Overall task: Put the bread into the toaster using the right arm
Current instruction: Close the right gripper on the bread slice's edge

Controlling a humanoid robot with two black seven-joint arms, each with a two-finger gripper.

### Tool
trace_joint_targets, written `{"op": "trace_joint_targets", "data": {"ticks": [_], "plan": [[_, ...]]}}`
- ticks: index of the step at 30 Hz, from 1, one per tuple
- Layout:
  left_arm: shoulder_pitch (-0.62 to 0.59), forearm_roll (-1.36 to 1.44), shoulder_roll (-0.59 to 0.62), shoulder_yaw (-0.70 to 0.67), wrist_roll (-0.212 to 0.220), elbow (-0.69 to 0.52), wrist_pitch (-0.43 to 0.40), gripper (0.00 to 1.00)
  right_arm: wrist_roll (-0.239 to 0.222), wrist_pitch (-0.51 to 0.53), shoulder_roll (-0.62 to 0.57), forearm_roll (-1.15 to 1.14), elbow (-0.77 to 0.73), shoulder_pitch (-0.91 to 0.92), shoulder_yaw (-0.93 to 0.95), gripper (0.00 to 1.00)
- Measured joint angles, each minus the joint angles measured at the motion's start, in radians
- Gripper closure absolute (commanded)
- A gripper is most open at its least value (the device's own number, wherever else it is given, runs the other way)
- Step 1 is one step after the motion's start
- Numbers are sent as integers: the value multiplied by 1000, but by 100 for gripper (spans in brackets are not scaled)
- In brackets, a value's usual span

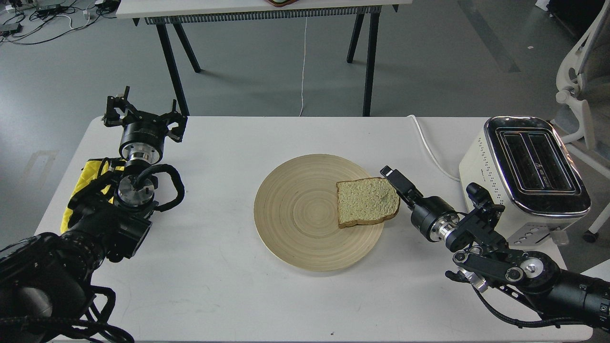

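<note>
The bread (367,201) lies flat on the right part of a round wooden plate (295,224) at the table's middle. The toaster (524,176) stands upright at the right edge of the table, both slots empty, its white cord (429,143) running back. My right gripper (394,180) is low over the table with its tip at the bread's upper right corner, touching or almost touching it. It is seen edge-on, so its fingers cannot be told apart. My left gripper (143,113) rests at the far left, fingers spread wide and empty.
A yellow cloth (88,176) lies under the left arm. A white chair (579,90) stands beyond the table's right edge, close to the toaster. Another table (257,9) stands farther back across the floor.
</note>
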Motion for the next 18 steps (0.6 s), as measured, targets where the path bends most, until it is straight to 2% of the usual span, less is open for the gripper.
{"op": "trace_joint_targets", "data": {"ticks": [1, 3, 6, 13, 18], "plan": [[0, 0, 0, 0, 0, 0, 0, 0, 0, -1, 0, -1, 2, -1, -2, 52], [0, 0, 0, 0, 0, 0, 0, 0, 0, -6, 0, -3, 2, -3, -3, 54], [0, 0, 0, 0, 0, 0, 0, 0, 0, -16, 0, -3, -1, -12, 0, 64], [0, 0, 0, 0, 0, 0, 0, 0, 7, -22, -1, -2, 1, -27, 2, 98], [0, 0, 0, 0, 0, 0, 0, 0, 7, -22, -2, 1, 0, -30, 6, 100]]}}
